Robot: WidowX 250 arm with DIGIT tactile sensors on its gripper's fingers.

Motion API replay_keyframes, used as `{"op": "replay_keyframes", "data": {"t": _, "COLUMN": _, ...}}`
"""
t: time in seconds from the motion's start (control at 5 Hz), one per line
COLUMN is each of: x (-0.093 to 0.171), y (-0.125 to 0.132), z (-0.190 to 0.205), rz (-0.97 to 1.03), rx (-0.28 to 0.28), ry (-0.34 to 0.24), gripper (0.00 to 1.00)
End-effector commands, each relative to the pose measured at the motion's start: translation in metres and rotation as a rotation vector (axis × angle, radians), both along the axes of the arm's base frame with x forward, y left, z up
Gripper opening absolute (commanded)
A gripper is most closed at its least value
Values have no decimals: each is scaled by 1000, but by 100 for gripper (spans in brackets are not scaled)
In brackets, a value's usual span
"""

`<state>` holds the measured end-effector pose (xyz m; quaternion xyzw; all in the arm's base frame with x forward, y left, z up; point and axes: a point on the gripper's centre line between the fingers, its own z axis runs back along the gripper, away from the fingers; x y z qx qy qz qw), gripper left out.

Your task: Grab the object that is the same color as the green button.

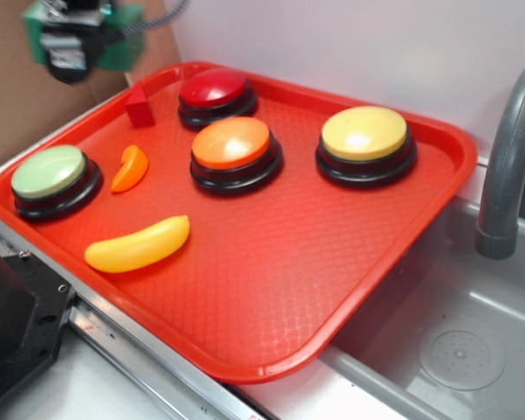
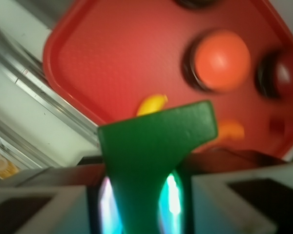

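High above the tray's back-left corner, your gripper is clamped on the green block, well clear of the green button below.

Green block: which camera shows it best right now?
The wrist view: the green block fills the frame, clamped between the jaws. The exterior view shows the gripper at the top left; the block sticks out on both sides there.

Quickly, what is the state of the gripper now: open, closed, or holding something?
Gripper: closed on the dark green block, held above the red tray.
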<state>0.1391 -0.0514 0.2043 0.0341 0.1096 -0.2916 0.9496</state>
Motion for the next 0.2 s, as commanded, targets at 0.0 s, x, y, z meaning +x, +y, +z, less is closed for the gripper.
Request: {"op": "replay_keyframes", "data": {"t": 0.0, "x": -19, "y": -14, "z": 2, "rz": 504, "rx": -40, "ry": -58, "gripper": 0}}
